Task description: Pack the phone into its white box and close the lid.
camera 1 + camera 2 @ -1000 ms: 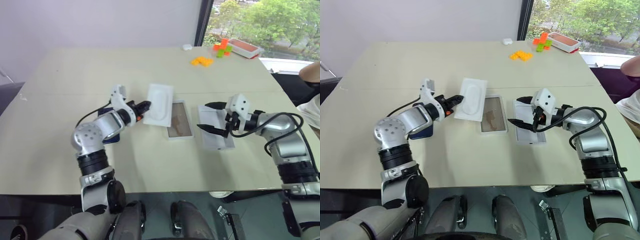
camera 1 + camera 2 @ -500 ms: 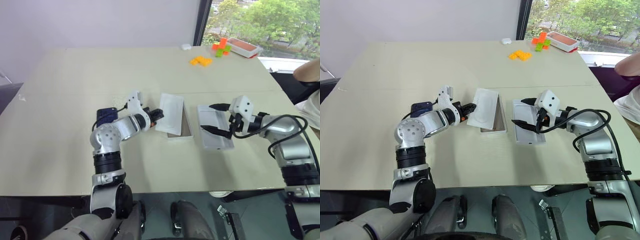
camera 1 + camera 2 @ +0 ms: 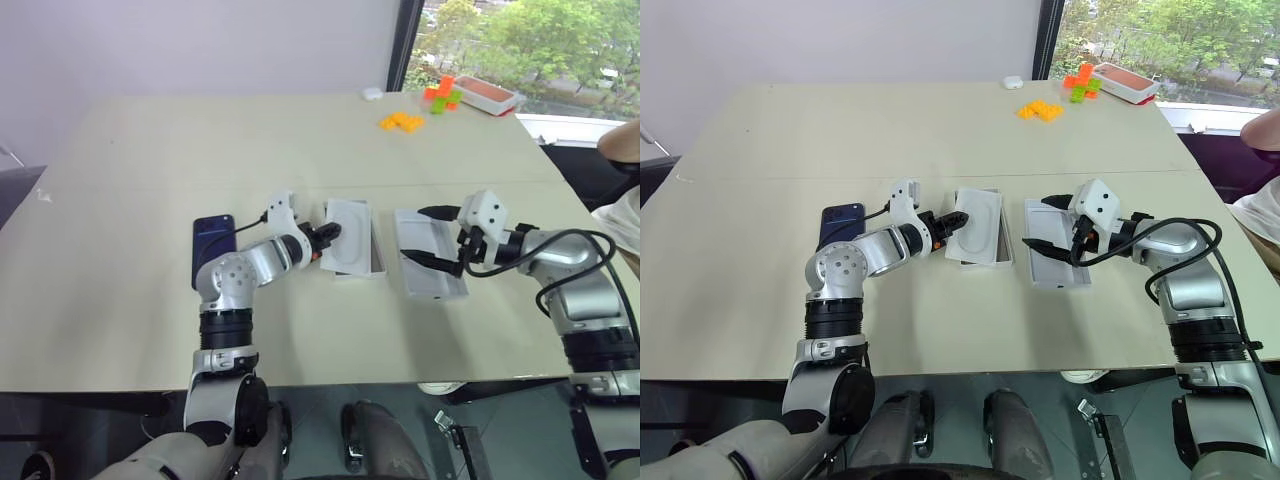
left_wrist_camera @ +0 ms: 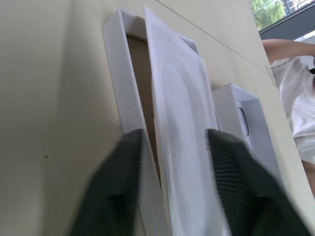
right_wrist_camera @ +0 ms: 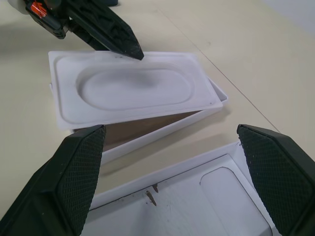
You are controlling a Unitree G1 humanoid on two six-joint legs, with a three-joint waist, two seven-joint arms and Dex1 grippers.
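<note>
The dark blue phone (image 3: 211, 245) lies flat on the table, to the left of my left arm. The white box (image 3: 1006, 240) sits at mid-table with its tan floor partly showing under the white oval-recessed insert (image 5: 133, 88), which rests slightly askew on its rim. My left gripper (image 3: 330, 233) is at the box's left edge, fingers apart around the insert's edge (image 4: 187, 128). The lid (image 3: 432, 275) lies open side up just right of the box. Above it hovers my right gripper (image 3: 415, 235), wide open and holding nothing.
Orange and green blocks (image 3: 403, 122), a red-topped white case (image 3: 487, 95) and a small white object (image 3: 373, 94) sit at the far right of the table. A person's arm and white sleeve (image 3: 625, 180) show at the right edge.
My left gripper brought the insert right and down onto the white box, then opened its fingers. The phone now shows beside the left arm. The right arm kept still.
</note>
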